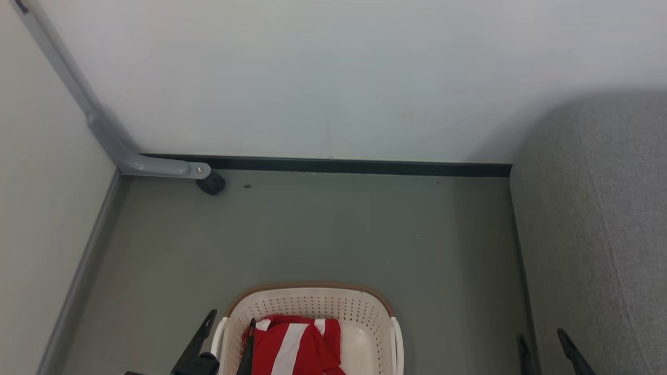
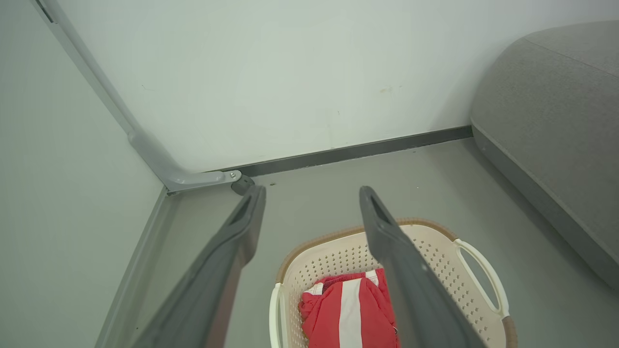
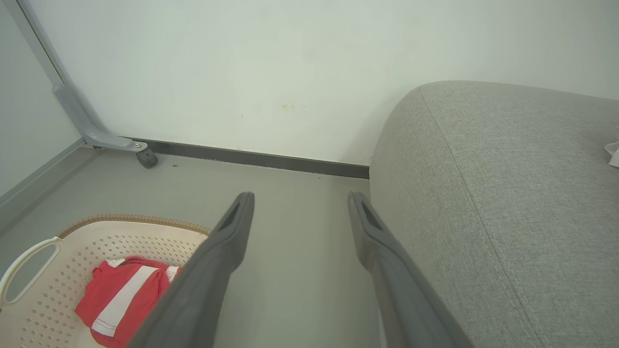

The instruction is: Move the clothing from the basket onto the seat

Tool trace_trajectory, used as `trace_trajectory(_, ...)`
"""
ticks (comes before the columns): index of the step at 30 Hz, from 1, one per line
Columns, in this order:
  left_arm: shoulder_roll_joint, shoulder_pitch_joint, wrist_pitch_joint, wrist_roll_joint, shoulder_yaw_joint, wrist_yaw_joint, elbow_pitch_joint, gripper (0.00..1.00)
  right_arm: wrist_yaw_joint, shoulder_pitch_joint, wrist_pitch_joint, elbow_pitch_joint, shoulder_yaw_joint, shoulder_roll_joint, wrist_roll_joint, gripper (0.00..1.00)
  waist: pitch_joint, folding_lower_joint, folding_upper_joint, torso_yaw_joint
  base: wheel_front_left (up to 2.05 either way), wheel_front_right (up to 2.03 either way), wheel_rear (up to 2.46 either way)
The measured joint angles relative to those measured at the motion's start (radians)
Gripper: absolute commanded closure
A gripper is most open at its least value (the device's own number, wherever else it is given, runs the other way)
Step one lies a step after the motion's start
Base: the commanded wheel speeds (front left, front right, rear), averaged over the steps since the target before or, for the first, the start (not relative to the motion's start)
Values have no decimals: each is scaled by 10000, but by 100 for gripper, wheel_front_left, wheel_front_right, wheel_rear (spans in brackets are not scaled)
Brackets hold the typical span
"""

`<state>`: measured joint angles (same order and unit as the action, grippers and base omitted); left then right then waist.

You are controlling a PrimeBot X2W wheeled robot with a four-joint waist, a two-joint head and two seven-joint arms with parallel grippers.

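On seat (image 3: 493,203), white scrap (image 3: 613,153)

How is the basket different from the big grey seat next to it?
The basket is cream plastic full of little holes, with a brown rim; the seat is grey woven fabric with a stitched seam. The basket is far smaller than the seat. The basket holds red-and-white clothing; the seat has none on the part in view. Both have rounded corners but only the seat sits close to the white wall.
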<state>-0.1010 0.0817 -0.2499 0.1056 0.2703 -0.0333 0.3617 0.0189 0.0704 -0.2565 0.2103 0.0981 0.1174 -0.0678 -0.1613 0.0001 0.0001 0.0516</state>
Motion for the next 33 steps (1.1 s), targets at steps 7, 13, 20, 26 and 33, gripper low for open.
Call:
trace_trajectory(7, -140, 704, 0, -40, 84, 259, 407, 0, 2, -220, 0, -217, 142, 31, 128, 0, -960, 1, 1, -431, 0, 0, 0)
trace_trajectory(13, -261, 1347, 0, -105, 35, 426, 836, 0, 46, -317, 0, -447, 324, 8, 178, 0, -1827, 1, 1, -816, 0, 0, 0)
trace_trajectory(20, -500, 2345, 0, -117, -25, 604, 1478, 0, 46, -848, 0, -959, 587, -92, 249, 0, -2873, 0, 1, -1249, 0, 0, 0)
trace_trajectory(26, -759, 3355, 84, -493, 67, 788, 2048, 0, 88, -1248, 0, -1267, 702, -198, 395, 0, -3780, 1, 1, -1604, 0, 0, 0)
trace_trajectory(33, -867, 4544, 495, -736, 370, 988, 2903, 0, 176, -1669, -2, -1547, 711, -245, 439, 0, -4851, 1, 2, -1955, 0, 0, 0)
